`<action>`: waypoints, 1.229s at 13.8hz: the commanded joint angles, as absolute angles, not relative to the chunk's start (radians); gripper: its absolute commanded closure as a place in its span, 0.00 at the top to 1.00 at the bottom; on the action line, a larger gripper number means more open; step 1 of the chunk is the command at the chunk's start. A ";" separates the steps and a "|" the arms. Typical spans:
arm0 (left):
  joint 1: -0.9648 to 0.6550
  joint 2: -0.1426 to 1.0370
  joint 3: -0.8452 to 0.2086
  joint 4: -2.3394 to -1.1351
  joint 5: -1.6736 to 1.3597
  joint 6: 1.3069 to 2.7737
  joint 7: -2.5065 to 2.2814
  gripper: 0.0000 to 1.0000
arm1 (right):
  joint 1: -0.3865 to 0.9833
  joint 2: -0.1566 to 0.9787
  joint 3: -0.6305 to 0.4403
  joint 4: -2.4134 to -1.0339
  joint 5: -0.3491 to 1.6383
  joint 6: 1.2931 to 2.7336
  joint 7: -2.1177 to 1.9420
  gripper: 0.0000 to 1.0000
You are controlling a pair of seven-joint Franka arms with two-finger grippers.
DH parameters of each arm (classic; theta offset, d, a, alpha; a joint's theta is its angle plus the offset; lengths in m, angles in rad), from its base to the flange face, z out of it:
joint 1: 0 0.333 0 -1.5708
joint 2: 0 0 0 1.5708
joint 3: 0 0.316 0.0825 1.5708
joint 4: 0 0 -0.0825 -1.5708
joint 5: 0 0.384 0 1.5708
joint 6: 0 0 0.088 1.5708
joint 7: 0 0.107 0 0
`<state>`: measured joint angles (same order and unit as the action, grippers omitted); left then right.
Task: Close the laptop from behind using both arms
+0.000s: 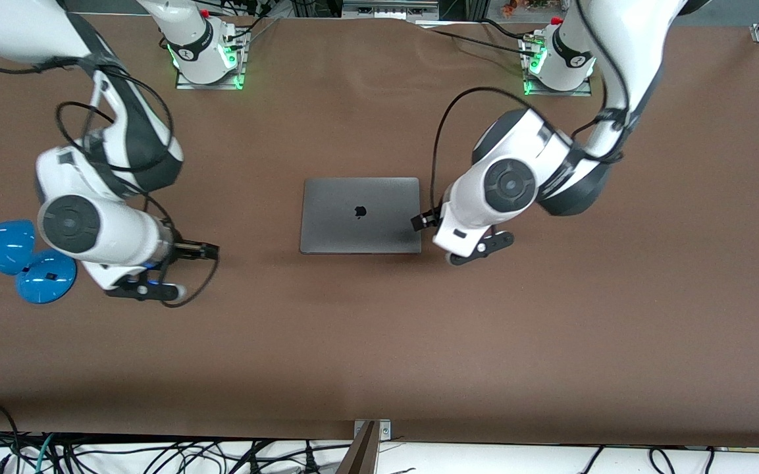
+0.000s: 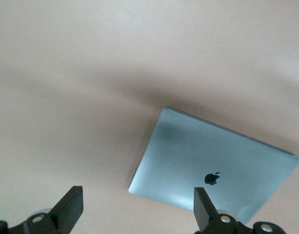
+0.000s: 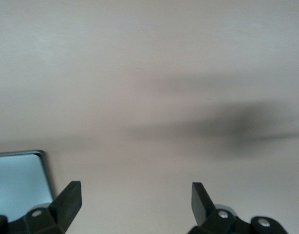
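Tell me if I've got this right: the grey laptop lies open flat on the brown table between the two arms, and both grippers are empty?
Not quite. The laptop is closed: the front view shows its lid with the apple logo facing up. The rest holds: it lies flat on the brown table between the arms, and the left gripper and right gripper are empty.

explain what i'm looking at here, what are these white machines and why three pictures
These are two white robot arms bolted to a brown table. The big picture comes from a high camera facing them; the other two come from cameras on each arm's wrist, looking past its own tool.

A grey laptop lies in the middle of the table, its lid already shut. The left tool is beside the laptop at the left arm's end, open and holding nothing. The right tool is toward the right arm's end, apart from the laptop, also open and empty. A blue lamp stands at the table's edge at that end.
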<state>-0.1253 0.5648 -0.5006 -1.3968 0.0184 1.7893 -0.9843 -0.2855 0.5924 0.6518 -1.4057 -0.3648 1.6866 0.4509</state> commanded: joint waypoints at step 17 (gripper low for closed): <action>0.066 -0.066 -0.189 -1.722 -0.038 1.601 -0.275 1.00 | 0.035 -0.054 -0.066 -1.651 -0.026 1.606 0.109 1.00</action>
